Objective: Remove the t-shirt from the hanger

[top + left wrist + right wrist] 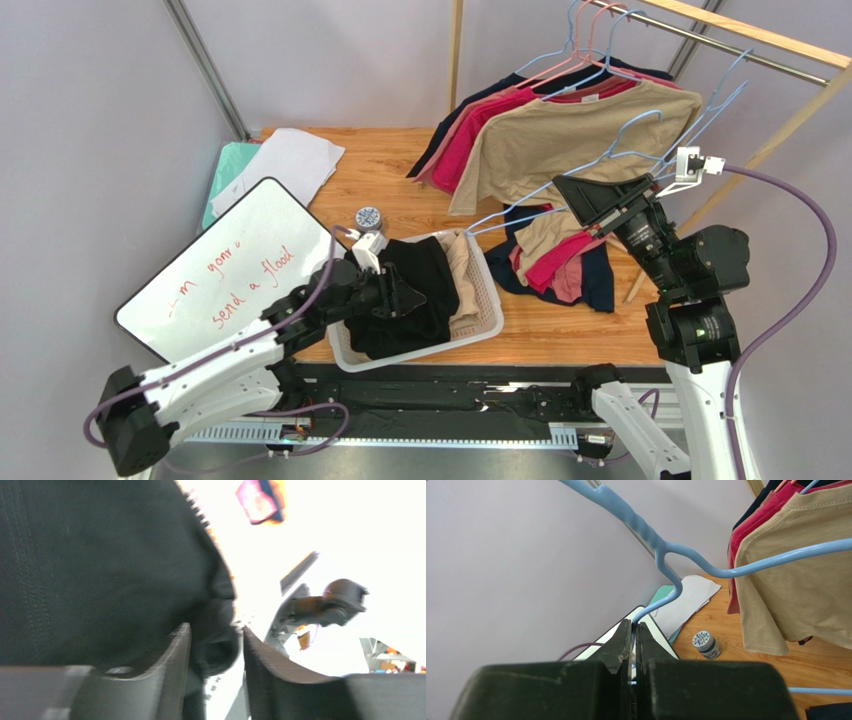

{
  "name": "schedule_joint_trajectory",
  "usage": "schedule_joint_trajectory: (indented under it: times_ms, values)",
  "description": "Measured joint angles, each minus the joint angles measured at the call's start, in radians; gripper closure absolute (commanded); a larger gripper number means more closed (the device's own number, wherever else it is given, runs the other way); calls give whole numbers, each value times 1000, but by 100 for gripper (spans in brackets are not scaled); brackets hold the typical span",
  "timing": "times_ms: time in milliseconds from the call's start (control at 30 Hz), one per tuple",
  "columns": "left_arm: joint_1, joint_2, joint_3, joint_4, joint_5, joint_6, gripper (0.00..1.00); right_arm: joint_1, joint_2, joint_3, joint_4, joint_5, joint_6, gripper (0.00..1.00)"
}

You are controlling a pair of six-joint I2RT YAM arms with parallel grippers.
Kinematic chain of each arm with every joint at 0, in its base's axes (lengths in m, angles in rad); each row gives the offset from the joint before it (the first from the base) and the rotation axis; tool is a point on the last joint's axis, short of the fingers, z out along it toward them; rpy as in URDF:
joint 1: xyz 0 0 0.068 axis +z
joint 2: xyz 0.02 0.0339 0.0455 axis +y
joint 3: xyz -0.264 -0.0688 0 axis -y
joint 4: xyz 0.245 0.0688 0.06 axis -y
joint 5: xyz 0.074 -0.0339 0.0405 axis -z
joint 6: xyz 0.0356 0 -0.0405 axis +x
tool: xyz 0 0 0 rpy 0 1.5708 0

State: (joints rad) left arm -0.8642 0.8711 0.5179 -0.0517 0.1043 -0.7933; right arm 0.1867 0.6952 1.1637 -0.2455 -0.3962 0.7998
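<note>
Closest in, the left hand's (215, 630) two fingers (172, 652) stand apart, with a fold of the black t-shirt (100, 570) hanging loosely in the gap rather than pinched, so this hand reads as released. From above, the left hand (405, 297) sits low over the white basket (488, 290) at the near side of the table (400, 170). The black t-shirt (430, 262) lies heaped inside it, on top of some tan cloth, which looks like the intended drop spot for shirts that have come off. The right hand (633, 625) is clenched on the thin wire of a blue hanger (641, 524). It grips partway along one shoulder, so the hook and shoulders stick out bare. In the overhead view the right hand (565, 190) holds it raised above the table, well apart from the basket, probably to keep the wire clear of the cloth. With nothing on that hanger and the shirt in the basket, the removal looks done. What is left is likely to lift the left hand away and put the hanger down. Behind, a tan shirt (560, 140) and others hang on a rail.
</note>
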Motion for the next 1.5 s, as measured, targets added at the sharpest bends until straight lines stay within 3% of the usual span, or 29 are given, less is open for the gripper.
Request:
schedule_joint_trajectory:
  times_ms: [100,400,600,967,1400,1500]
  values:
    - [0,-144,4,-33,30,27,23,0,13,0,0,-16,-24,100]
    - [0,-346,174,-142,157,137,18,0,61,16,-26,-63,-73,100]
    - [-7,-97,504,-90,261,222,18,0,64,16,-34,-87,-76,100]
    - [-41,248,712,-109,199,333,18,0,112,27,-53,-167,-82,100]
    - [-59,238,734,-127,82,351,15,8,188,38,3,-205,-82,100]
    - [-59,248,749,-167,66,358,18,16,177,36,2,-204,-80,100]
